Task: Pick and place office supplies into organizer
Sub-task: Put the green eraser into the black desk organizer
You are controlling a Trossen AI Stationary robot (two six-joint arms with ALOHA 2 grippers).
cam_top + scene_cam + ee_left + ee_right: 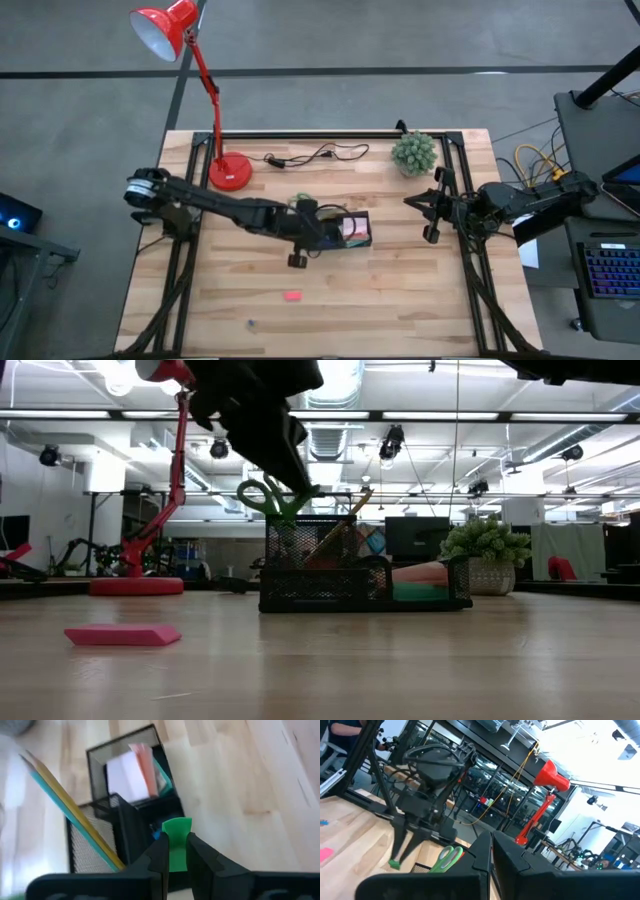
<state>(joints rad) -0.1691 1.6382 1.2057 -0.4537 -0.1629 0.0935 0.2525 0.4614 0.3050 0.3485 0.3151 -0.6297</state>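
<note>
Organizer [360, 575] already holds scissors [268, 498], pencil [75, 810] and notes. Left gripper [175, 851], clamped on a green piece [176, 842], hovers above it. Pink eraser [292, 295] remains near. Right gripper [492, 851] waits closed, right.

Red lamp [190, 70] at table's back-left, black cable [315, 155] beside, plant [414, 152] back-right.

organizer [358, 229] mid-table, scissors [268, 498] standing in it, pink eraser [292, 295] nearer front edge, lamp [229, 172] behind

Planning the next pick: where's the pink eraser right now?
In the high view, the pink eraser lies alone on the table's near part, left of centre, well short of the black organizer.
</note>
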